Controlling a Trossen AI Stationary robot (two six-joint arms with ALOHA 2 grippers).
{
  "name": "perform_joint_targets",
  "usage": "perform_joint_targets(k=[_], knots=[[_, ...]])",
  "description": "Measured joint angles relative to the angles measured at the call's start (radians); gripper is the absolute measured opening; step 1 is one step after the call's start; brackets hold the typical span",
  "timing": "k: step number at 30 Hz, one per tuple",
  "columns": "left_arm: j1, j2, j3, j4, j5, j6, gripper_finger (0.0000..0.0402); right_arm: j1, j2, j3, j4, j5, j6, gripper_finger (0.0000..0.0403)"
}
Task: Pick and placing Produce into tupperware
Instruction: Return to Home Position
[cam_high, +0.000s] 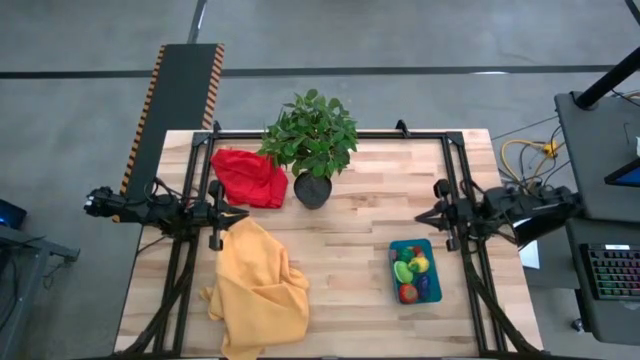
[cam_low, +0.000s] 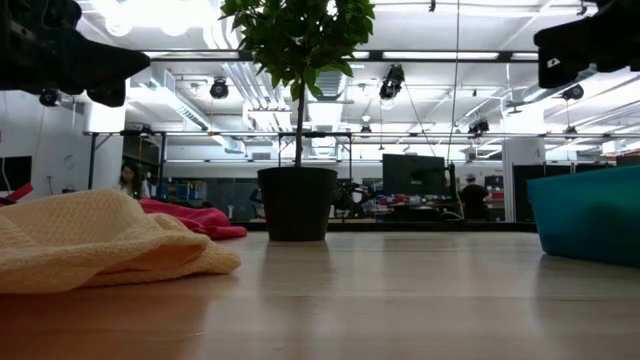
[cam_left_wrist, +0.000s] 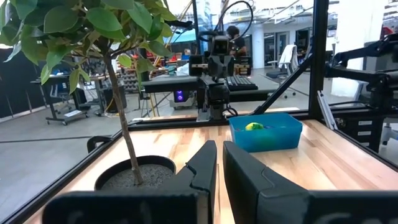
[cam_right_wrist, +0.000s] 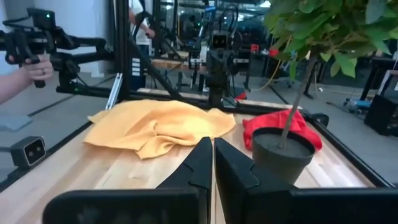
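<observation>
Closed tight, my left hand (cam_high: 215, 213) and right hand (cam_high: 430, 215) hover at opposite counter (cam_high: 360, 250) edges; the tupperware (cam_high: 393, 272) holding produce (cam_high: 412, 268) sits near my right hand, off to its side.

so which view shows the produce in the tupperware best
The high view looks straight down into the tupperware, so the produce shows as green, yellow and red pieces. The left wrist view catches one yellow-green piece over the rim; the low view shows just the teal wall; the right wrist view, nothing.
</observation>
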Motion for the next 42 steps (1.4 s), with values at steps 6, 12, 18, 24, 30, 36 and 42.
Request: perform_joint_targets(k=[6,12,18,24,30,36,42], knots=[[0.0,0.0,0.0,-0.003,0.0,0.0,0.0015,-0.002,-0.067,-0.032,-0.012,0.001,-0.043,0.0008],[0.0,-0.003,0.0,0.001,-0.016,0.004,0.0015,-0.023,-0.036,-0.092,0.127,0.032,-0.112,0.0008],[0.0,-0.004,0.0,-0.002,-0.037,0.008,0.0015,-0.116,-0.042,-0.11,0.134,0.04,-0.134,0.0008],[0.0,-0.004,0.0,-0.001,-0.037,0.008,0.0015,-0.242,-0.058,-0.107,0.13,-0.085,-0.105,0.0008],[0.0,-0.004,0.0,-0.001,-0.037,0.008,0.0015,-0.282,-0.058,-0.174,0.138,-0.12,-0.08,0.0008],[0.0,-0.004,0.0,-0.002,-0.037,0.008,0.0015,-0.282,-0.043,-0.198,0.161,-0.136,-0.043,0.0008],[0.0,-0.003,0.0,-0.001,-0.037,0.008,0.0015,-0.282,-0.042,-0.198,0.163,-0.138,-0.02,0.0008]])
